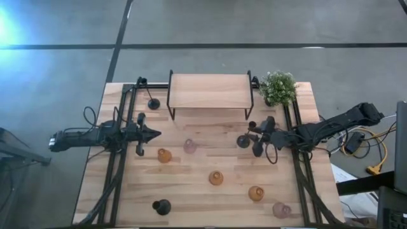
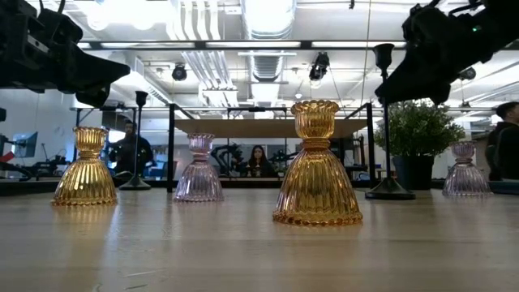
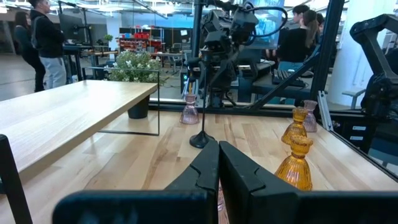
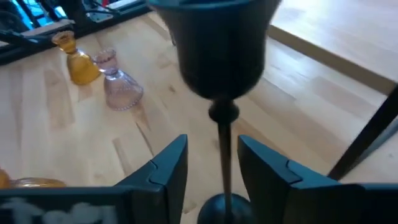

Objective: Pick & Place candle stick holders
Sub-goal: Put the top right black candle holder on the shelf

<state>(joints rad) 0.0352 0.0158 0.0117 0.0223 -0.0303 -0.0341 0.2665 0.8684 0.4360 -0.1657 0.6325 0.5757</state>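
We've got the right gripper [image 4: 211, 165] spread, fingers on either side of the tall black holder [image 4: 221, 56]'s thin stem without touching; it stands on the table [image 1: 191, 191] just in front of the wooden shelf [image 1: 208, 91]. Left gripper [image 1: 154, 133] hovers pressed shut, empty.

The worktop [image 1: 191, 191] is pale wood planking, smooth with a soft sheen and visible grain. The shelf [image 1: 210, 91] has a matching light wooden board on thin matt black metal legs. The tall candle stick holder [image 4: 224, 74] is dark metal, smooth and faintly glossy on its cup. The squat amber holder [image 2: 317, 166] is ribbed translucent glass that glints brightly; the pink holder [image 2: 199, 170] is pale beaded glass, equally shiny. The right gripper [image 4: 212, 168] fingers look like matt black plastic. The plant [image 1: 278, 88] is bushy, matt green foliage.
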